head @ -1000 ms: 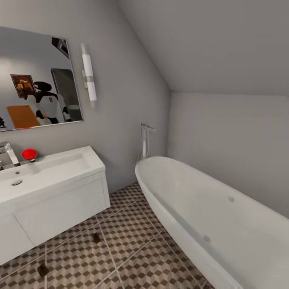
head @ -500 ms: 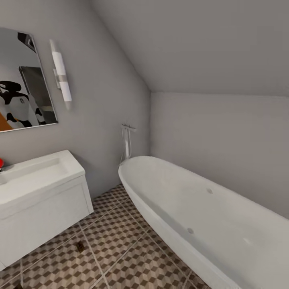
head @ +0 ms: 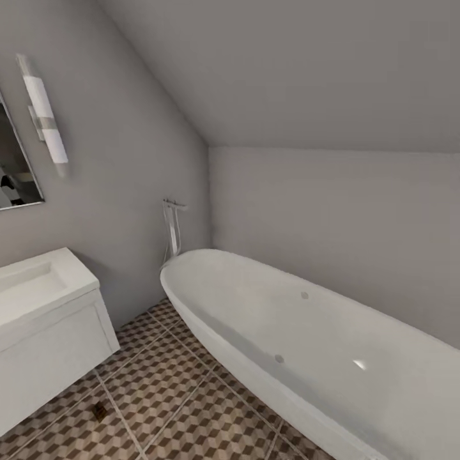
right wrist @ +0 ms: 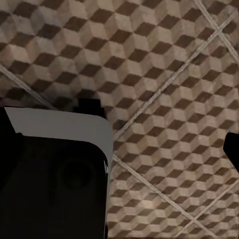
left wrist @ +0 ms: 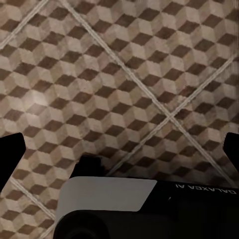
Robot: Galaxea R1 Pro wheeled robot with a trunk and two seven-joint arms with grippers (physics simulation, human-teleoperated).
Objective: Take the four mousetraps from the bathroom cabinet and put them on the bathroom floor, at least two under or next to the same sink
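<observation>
In the head view, the bathroom sink (head: 38, 284) stands at the left on its white vanity, a long white bathtub (head: 300, 338) runs along the right wall, and one mousetrap (head: 99, 412) lies flat on the bathroom floor (head: 166, 396) just in front of the vanity. In the left wrist view, the left pincer (left wrist: 119, 149) hangs wide and holding nothing above the cube-patterned tiles. In the right wrist view, the right pincer (right wrist: 119, 144) also hangs over the tiles, with one dark fingertip at the frame edge, and I cannot tell how wide it stands.
</observation>
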